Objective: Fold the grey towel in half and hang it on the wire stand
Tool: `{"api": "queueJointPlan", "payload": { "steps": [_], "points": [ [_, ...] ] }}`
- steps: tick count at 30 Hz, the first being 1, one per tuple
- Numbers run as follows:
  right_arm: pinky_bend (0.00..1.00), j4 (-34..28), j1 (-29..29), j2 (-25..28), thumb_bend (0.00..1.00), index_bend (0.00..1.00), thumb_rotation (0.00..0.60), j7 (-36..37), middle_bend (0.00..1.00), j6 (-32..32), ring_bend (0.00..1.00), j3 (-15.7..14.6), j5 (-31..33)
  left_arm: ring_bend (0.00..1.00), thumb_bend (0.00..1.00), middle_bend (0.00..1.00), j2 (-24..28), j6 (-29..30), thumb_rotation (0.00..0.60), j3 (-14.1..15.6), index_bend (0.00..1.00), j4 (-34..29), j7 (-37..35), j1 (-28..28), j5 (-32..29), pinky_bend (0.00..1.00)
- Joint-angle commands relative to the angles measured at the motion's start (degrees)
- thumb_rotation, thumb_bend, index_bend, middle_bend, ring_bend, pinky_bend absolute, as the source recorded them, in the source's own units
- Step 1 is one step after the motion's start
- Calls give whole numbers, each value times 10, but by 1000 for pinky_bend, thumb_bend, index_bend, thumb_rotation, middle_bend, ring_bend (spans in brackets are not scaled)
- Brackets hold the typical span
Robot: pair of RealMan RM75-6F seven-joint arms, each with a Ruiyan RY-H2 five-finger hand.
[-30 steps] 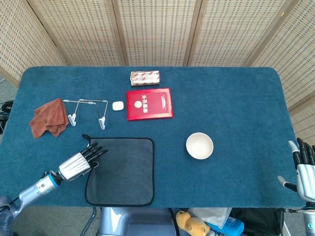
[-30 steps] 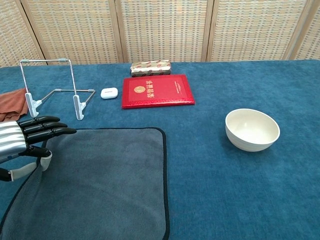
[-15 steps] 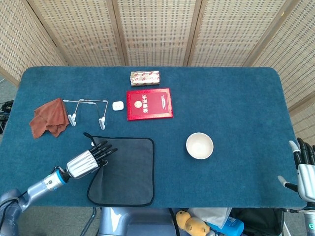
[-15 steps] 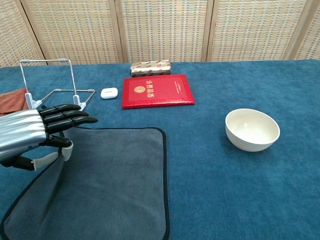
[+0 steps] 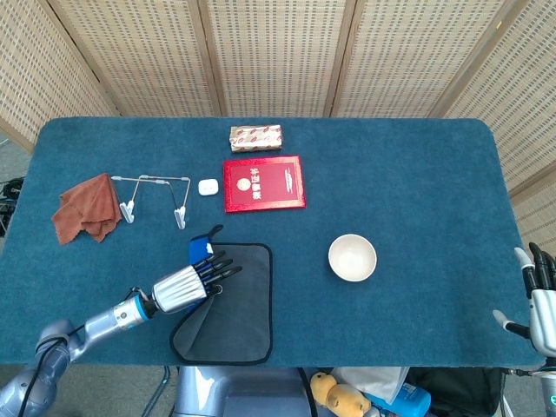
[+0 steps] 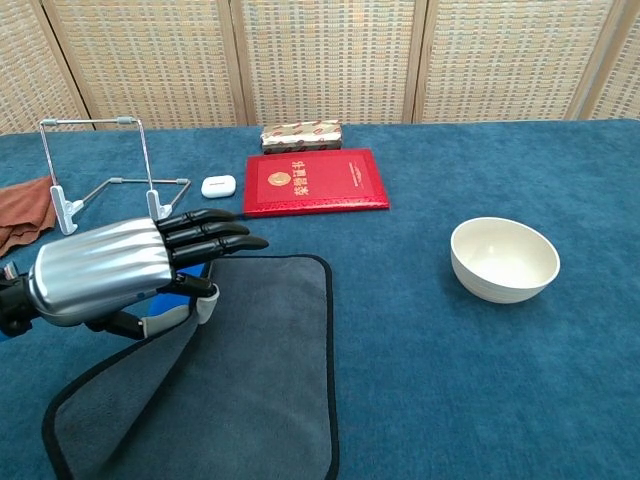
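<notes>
Gripping the grey towel [image 6: 255,370] by its left edge, the left hand [image 6: 130,270] is lifting it; wire stand [image 6: 105,180] sitting behind and to the left of its fingertips

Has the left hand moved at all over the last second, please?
Yes. The left hand, gripping the grey towel's left edge, has travelled rightward toward the white bowl, dragging that edge over the towel and away from the wire stand.
</notes>
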Motion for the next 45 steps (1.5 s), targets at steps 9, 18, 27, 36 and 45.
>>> {"api": "queueJointPlan", "payload": {
  "steps": [9,18,27,36,45],
  "points": [
    [0,3,3,-1,0,0,600,0,0,-8,0,3,9,0,558,0,-40,-41,600,-15,647,-3,6,-38,-7,0],
    [0,6,6,-3,0,0,600,-2,0,-15,0,4,17,0,556,0,-63,-59,600,-22,647,7,0,-55,-14,0],
    [0,6,6,-3,0,0,600,-2,0,-15,0,5,19,0,550,0,-72,-57,600,-15,643,11,12,-65,-7,0],
    [0,6,6,0,0,0,600,4,0,-16,0,5,20,0,544,0,-82,-75,600,-14,631,9,36,-77,-6,0],
    [0,6,5,2,0,0,600,11,0,-15,0,5,21,0,509,0,-83,-85,600,-18,181,4,48,-85,-11,0]
  ]
}}
